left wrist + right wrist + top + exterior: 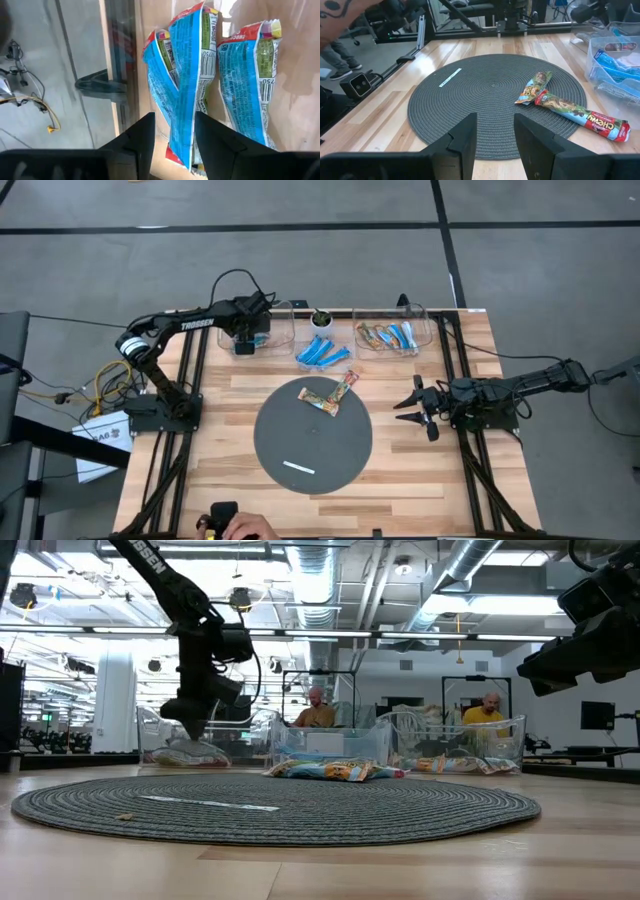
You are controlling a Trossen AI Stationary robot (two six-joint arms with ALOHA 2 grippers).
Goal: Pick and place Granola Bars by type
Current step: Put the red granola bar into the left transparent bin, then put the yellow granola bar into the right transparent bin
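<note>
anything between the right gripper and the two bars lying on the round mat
Nothing visible. The right gripper hangs open beside the mat's edge, and the two tan bars lie uncovered on the mat ahead of it, meeting at their ends in a V. Only bare mat and wood lie between them.

"chewy" stands in white letters on the brown bar point(580, 116) lying at the mat's edge. "trossen" runs along the left arm point(196, 322), and "750" is printed on the blue bar wrappers point(186, 85).
</note>
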